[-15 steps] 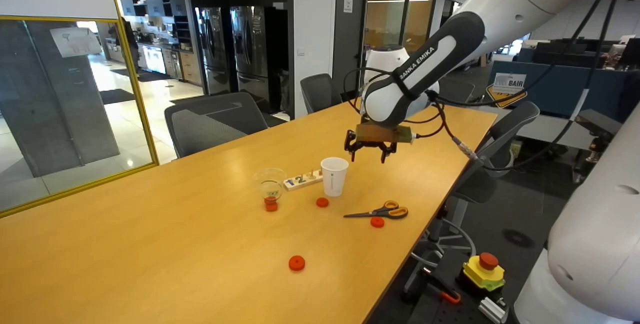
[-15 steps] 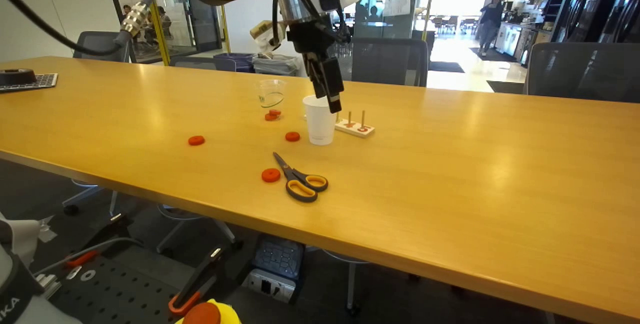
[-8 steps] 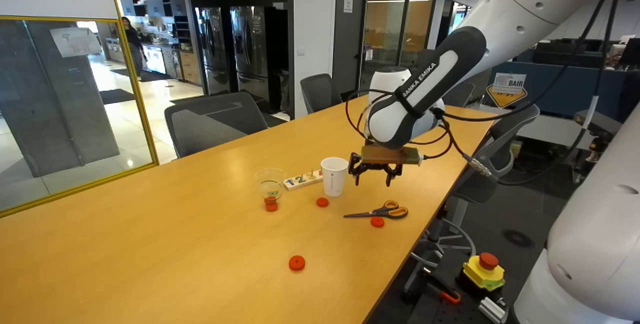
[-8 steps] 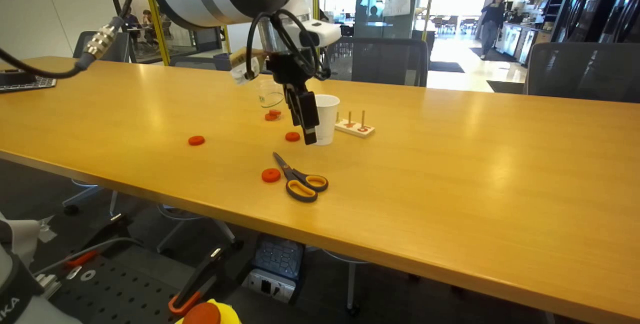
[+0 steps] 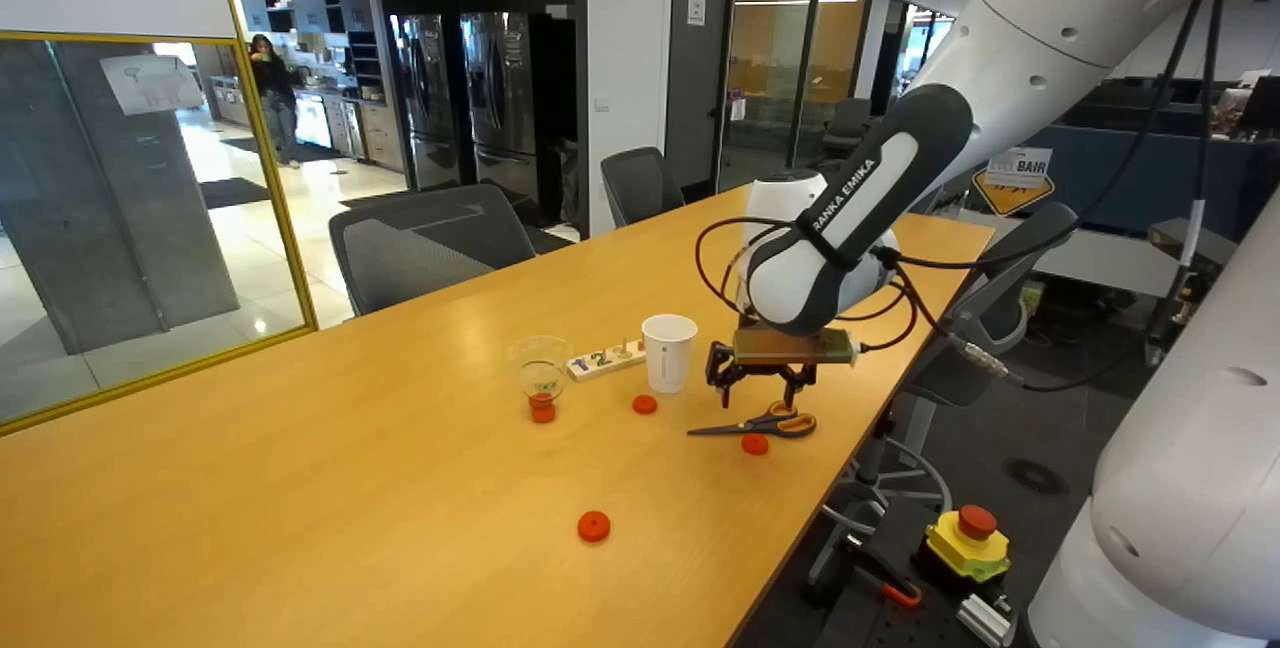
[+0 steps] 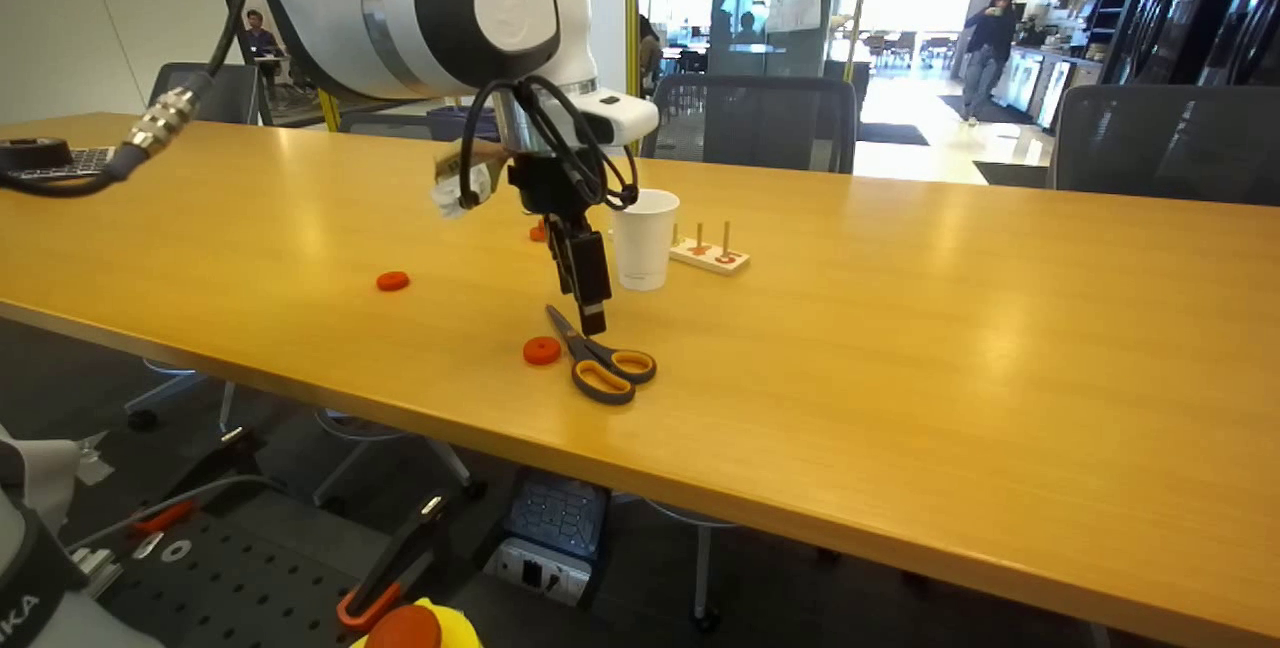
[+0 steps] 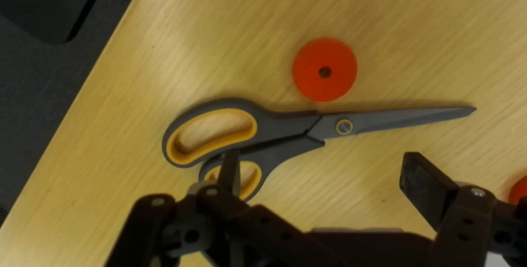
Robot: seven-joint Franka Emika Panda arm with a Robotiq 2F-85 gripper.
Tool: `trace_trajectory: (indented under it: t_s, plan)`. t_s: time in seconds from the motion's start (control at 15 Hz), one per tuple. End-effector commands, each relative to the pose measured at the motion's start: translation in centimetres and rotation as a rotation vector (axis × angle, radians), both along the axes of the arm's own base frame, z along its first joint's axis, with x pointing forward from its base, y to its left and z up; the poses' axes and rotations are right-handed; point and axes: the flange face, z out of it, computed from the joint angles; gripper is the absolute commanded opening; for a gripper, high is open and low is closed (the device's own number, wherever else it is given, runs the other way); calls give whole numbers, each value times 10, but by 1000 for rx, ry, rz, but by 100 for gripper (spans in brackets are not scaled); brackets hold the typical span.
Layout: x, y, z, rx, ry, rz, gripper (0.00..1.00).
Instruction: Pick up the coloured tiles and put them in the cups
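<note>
The gripper [image 5: 758, 402] hovers near the scissors [image 7: 296, 123], its fingers spread wide. In an exterior view, a lone red tile [image 5: 594, 526] lies nearest; farther off to the right, a second red tile [image 5: 755, 445] lies just beside the scissors. Beyond, left, two red tiles [image 5: 542, 414] lie by the clear cup [image 5: 540, 360]; to their right, a fifth red tile [image 5: 645, 405] sits just before the white cup [image 5: 669, 356].
</note>
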Motion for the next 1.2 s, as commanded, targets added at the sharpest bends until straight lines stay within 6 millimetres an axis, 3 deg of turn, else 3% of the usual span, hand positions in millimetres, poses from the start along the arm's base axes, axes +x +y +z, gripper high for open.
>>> trace_trajectory:
  t_s: [0.0,0.33,1.13]
  plan:
    - [-10,11,-6,11,-1,9,100]
    - [-19,20,-18,41,14,7,100]
    - [-17,21,-30,157,21,-61,100]
